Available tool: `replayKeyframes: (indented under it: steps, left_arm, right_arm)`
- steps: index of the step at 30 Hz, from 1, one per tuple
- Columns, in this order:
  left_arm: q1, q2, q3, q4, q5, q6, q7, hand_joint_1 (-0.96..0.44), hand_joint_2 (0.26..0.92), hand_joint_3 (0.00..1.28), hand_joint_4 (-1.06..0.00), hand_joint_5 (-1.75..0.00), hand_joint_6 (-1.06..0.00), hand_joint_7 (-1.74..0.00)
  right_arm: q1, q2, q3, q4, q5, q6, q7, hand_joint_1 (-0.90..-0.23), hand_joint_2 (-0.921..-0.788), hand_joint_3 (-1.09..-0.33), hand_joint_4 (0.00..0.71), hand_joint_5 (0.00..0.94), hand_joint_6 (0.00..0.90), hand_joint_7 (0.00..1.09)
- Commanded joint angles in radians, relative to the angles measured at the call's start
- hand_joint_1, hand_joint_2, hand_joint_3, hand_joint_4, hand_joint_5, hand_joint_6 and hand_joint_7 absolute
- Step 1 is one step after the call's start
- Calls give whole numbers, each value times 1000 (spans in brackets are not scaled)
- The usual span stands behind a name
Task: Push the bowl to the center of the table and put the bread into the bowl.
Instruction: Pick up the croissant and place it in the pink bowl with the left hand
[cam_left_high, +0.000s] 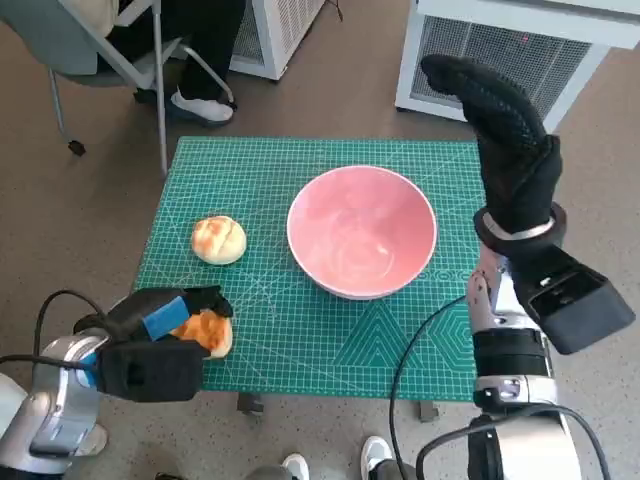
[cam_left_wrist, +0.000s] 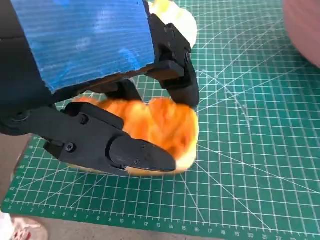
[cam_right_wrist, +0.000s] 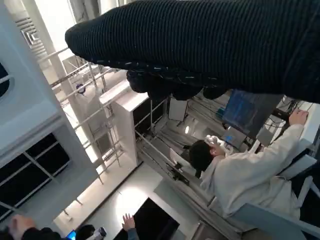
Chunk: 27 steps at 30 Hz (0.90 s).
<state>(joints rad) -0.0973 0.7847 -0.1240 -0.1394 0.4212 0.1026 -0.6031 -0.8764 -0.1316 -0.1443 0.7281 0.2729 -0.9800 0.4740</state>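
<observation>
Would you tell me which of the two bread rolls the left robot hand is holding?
The darker orange roll at the mat's near left edge, under the left robot hand. The paler roll lies free, farther away, left of the bowl.

The left hand (cam_left_high: 165, 325) covers most of one bread (cam_left_high: 207, 333) in the head view, leaving only an orange edge showing. In the left wrist view the bowl (cam_left_wrist: 305, 30) is cut off at the picture's corner, and the second bread (cam_left_wrist: 177, 17) is mostly hidden behind the hand's fingers (cam_left_wrist: 175, 75).
</observation>
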Motion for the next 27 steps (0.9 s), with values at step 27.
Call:
replayKeyframes:
  steps: [27]
  left_arm:
    - [-465, -139, 98, -194, -116, -31, 106, 0, 919, 100, -666, -1153, -576, -1260]
  right_arm:
    - [29, 3, -1, -2, 19, 26, 18, -544, -921, -827, 230, 41, -1, 570]
